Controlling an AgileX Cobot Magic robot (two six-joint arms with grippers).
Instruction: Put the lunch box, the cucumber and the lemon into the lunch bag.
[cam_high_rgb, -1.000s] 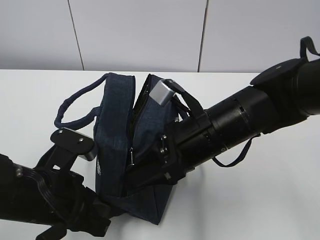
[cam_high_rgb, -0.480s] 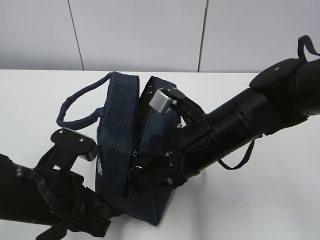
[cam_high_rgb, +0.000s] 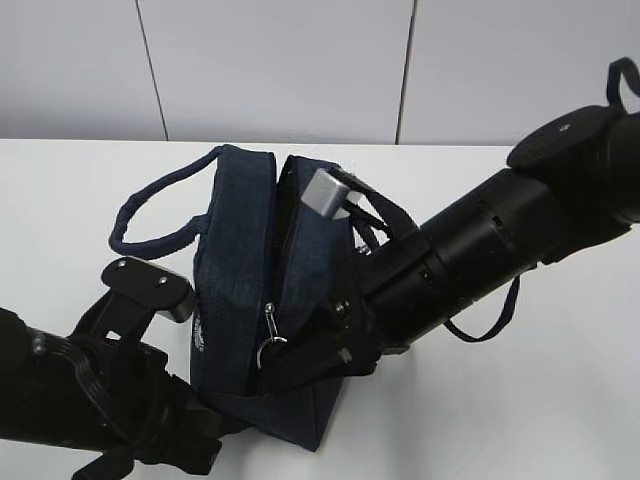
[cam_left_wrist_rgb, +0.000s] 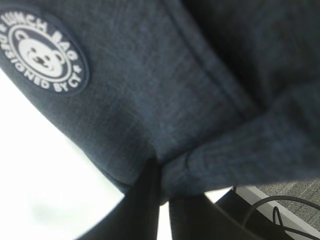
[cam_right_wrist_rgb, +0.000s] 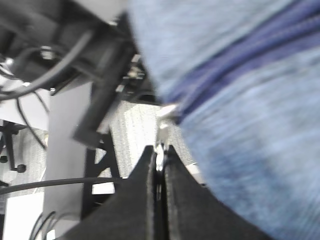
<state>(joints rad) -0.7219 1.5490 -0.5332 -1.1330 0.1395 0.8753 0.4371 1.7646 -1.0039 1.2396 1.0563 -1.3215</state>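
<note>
Exterior view: lunch bag (cam_high_rgb: 240, 290) is soft, floppy fabric. Right gripper (cam_right_wrist_rgb: 159, 167) fingers closed on zipper ring pull (cam_high_rgb: 268, 345); left gripper (cam_left_wrist_rgb: 162, 197) fingers pinch bag's bottom fold.

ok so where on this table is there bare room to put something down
Bare tabletop lies left of the lunch bag, behind its handle loop. More lies at front right, below the right arm. The middle is crowded: both claws are at the bag, the left arm filling the front left.

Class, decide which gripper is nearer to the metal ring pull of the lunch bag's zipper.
Right. The right gripper is shut on the ring pull. The left gripper pinches the lunch bag fabric lower down, at its near bottom corner.
</note>
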